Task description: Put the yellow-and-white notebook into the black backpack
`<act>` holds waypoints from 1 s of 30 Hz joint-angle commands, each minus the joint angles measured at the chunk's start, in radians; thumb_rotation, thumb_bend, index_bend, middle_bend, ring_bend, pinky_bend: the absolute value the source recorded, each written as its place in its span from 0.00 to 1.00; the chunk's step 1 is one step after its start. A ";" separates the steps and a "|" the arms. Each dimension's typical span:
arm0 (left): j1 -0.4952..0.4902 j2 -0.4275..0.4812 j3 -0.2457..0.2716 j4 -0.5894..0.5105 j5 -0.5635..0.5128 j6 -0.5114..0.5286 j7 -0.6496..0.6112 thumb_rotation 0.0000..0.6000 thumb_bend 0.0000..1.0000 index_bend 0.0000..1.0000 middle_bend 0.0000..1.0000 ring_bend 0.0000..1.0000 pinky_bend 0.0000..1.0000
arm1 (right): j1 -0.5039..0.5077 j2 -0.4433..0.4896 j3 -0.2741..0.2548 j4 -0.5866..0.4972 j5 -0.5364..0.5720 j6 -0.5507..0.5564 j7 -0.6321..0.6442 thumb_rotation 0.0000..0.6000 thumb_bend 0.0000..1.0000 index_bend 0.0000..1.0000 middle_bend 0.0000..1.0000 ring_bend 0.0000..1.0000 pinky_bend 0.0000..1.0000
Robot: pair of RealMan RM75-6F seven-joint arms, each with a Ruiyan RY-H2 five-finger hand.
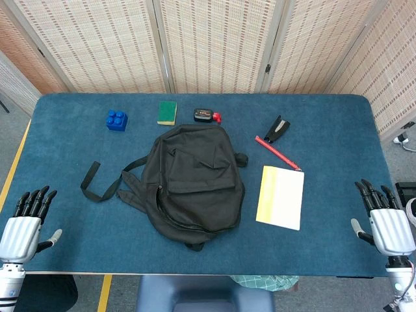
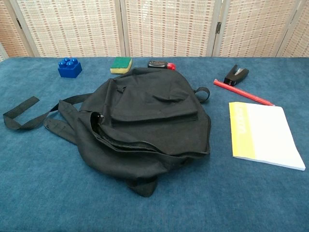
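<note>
Bright even light, sharp, soft shadows.

left hand (image 1: 26, 224): silver-grey metal back plate, ridged and box-like; black segmented fingers; thumb grey with a pale tip.
right hand (image 1: 383, 218): same build, silver-grey back plate, black segmented fingers, grey thumb on the inner side.
left wrist: white cylindrical cuff under the plate, small dark marks on it, too small to read.
right wrist: pale cuff, thin cable running beside it.
chest view: neither hand shows.
</note>
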 commanded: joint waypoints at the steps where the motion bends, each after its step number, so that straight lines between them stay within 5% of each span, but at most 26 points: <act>1: -0.003 0.000 0.001 -0.004 -0.001 -0.005 0.002 1.00 0.31 0.04 0.05 0.06 0.00 | 0.002 -0.004 0.000 0.004 0.001 -0.004 0.003 1.00 0.38 0.03 0.09 0.19 0.09; 16: 0.004 0.000 0.007 -0.006 0.010 0.011 -0.016 1.00 0.31 0.05 0.05 0.06 0.00 | 0.016 -0.002 -0.006 0.010 -0.023 -0.019 0.044 1.00 0.40 0.03 0.13 0.22 0.11; 24: 0.005 -0.007 0.009 -0.004 0.014 0.015 -0.019 1.00 0.31 0.05 0.05 0.06 0.00 | 0.126 -0.011 0.022 -0.002 0.019 -0.197 0.095 1.00 0.79 0.00 0.18 0.24 0.13; 30: 0.008 -0.008 0.010 -0.003 0.013 0.018 -0.020 1.00 0.31 0.06 0.05 0.07 0.00 | 0.245 -0.040 0.061 0.011 0.078 -0.376 0.109 1.00 0.97 0.00 0.28 0.24 0.13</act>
